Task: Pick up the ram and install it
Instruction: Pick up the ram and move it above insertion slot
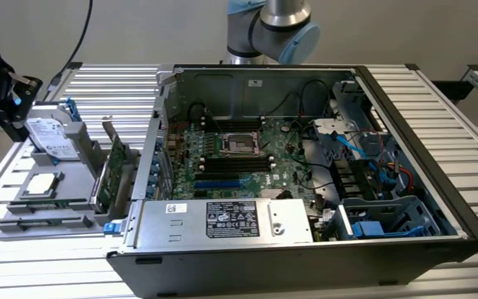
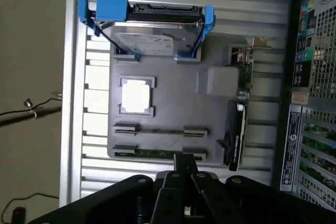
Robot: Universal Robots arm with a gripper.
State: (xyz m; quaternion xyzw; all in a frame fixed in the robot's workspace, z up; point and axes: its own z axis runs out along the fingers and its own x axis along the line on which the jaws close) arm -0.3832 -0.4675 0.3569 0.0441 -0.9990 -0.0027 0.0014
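The gray fixture tray point(image 2: 173, 108) sits on the slatted tabletop point(image 1: 48, 261), at nine o'clock from the open computer case point(image 1: 305, 268) in the exterior view. It is hemmed in between the tabletop's outer edge and the case's side wall. An expansion card point(image 2: 242, 77) stands on edge along the tray's case side, and a hard drive point(image 2: 152, 43) in a blue caddy stands at the tray's twelve o'clock end. Bare slats lie open toward six o'clock. The end effector point(image 2: 184, 163) hangs at ten o'clock in the exterior view, above the tray, with its fingers pressed together and nothing between them. The ram point(image 2: 157, 153) lies on edge in the tray's outermost holder row, beyond the processor chip point(image 2: 135, 98), and the fingertips overlap it in the wrist view. Beige floor point(image 2: 31, 51) runs past the tabletop's edge.
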